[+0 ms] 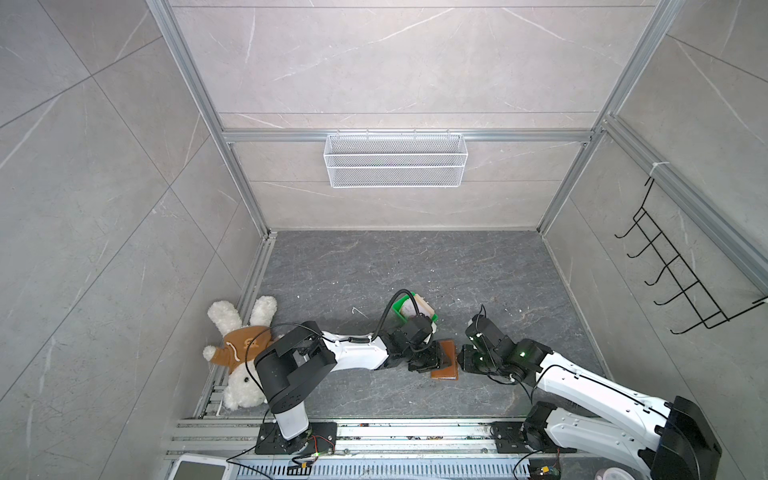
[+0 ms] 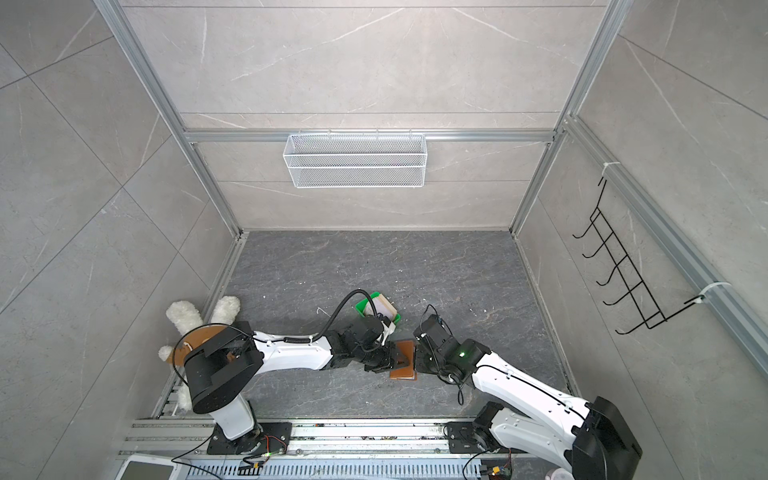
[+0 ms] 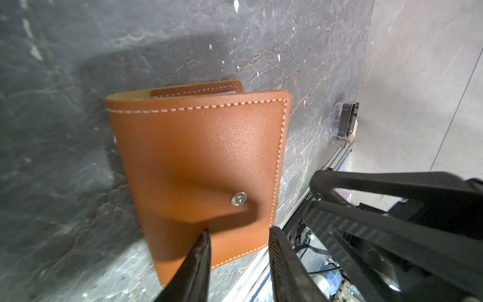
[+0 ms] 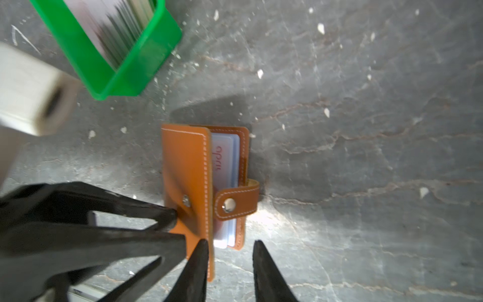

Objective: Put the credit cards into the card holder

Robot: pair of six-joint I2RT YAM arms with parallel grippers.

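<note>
On the dark, grey-walled worktop the card holder lies ajar near the front edge, left hand astride its cover, grip unclear, right hand released beside it, credit cards in the green tray behind, open surface beyond.

The card holder I'm working on reads as tan grained leather, matt with a soft sheen. It has pale thread stitching along its edges and a shiny metal snap stud. Its inner sleeves are clear glossy plastic. The green tray is smooth, glossy, slightly see-through plastic. The table looks like dark veined stone, matt, flecked with pale chips. My left hand has black matt ribbed fingers. At lower left in a top view, the plush rabbit is fluffy white pile.
</note>
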